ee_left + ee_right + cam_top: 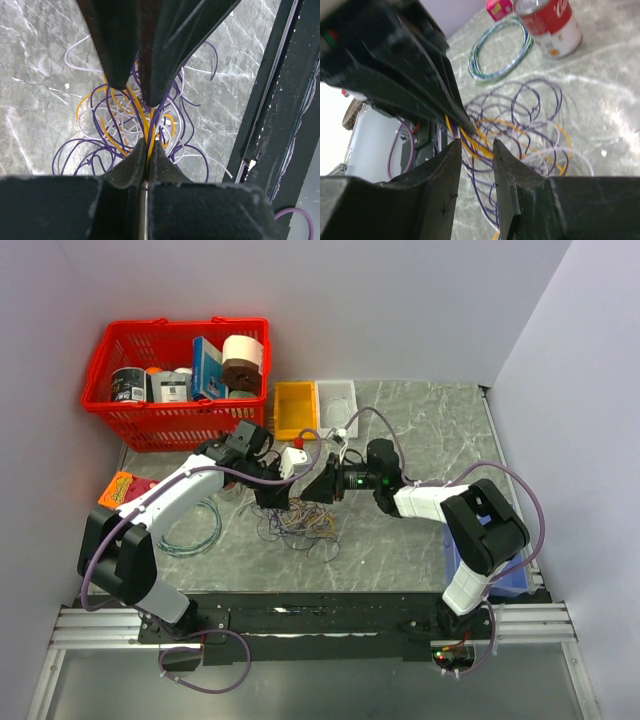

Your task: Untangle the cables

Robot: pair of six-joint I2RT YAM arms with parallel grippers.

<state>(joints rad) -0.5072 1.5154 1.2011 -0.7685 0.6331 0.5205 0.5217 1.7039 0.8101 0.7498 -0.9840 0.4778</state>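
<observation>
Yellow and purple cables (125,125) sit pinched in the closed left end effector (147,152). The right end effector (476,147), lower centre, straddles strands unclamped. It should grip one colour, then draw apart slowly.

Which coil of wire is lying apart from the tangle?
The green hoop, a neat ring by itself on the table; the purple, yellow and white cables are heaped together.

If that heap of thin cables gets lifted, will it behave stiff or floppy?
Probably floppy: the cables lie in loose, thin loops. Likely light, being so thin. Purple, yellow and white loops interlace, so strands pinched in the left gripper may drag the clump along.
</observation>
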